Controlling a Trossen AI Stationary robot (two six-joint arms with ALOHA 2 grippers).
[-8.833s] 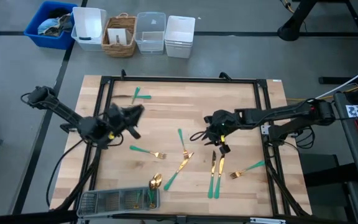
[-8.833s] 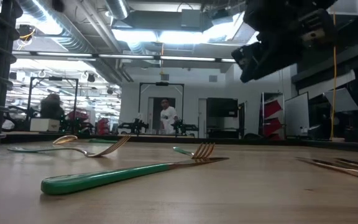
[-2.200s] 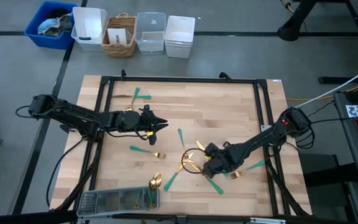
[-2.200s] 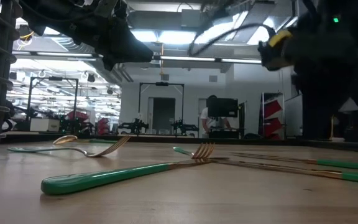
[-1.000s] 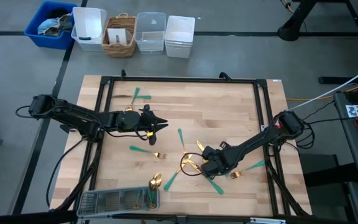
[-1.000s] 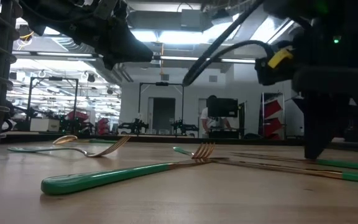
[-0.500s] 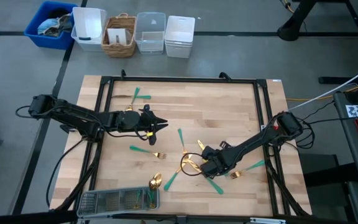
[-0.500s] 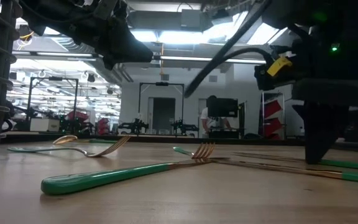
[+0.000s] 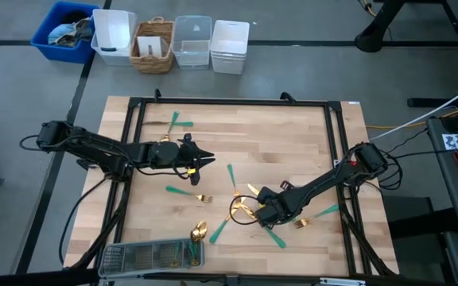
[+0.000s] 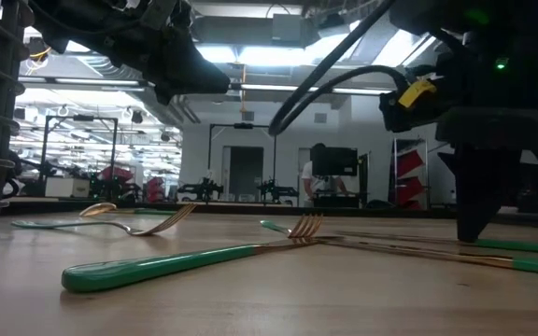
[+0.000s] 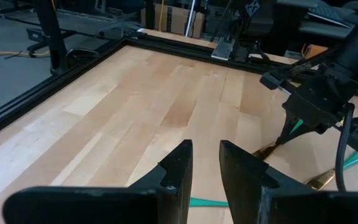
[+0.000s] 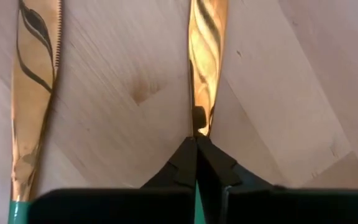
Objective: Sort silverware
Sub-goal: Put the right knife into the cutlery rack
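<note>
- One knife (image 12: 206, 56) of the silverware lies flat on the wooden table (image 9: 293, 135) in the right-hand cluster, its gold blade running straight out from the right gripper (image 12: 196, 149); a second knife (image 12: 35, 93) lies just beside it, apart.
- A second ago the right gripper's fingers stood apart over this spot; now they have pinched together at the base of the blade (whether the knife is truly caught between them or only touched, I cannot tell).
- I judge this to be the grasp, with the lift and the carry to the mesh tray (image 9: 137, 256) at the near edge yet to do.
- Other pieces stay scattered: a fork (image 10: 194, 259) in front, more forks mid-table.
- The left gripper (image 11: 205, 163) has come lower, hovering over bare wood left of centre, fingers partly apart, holding nothing.
</note>
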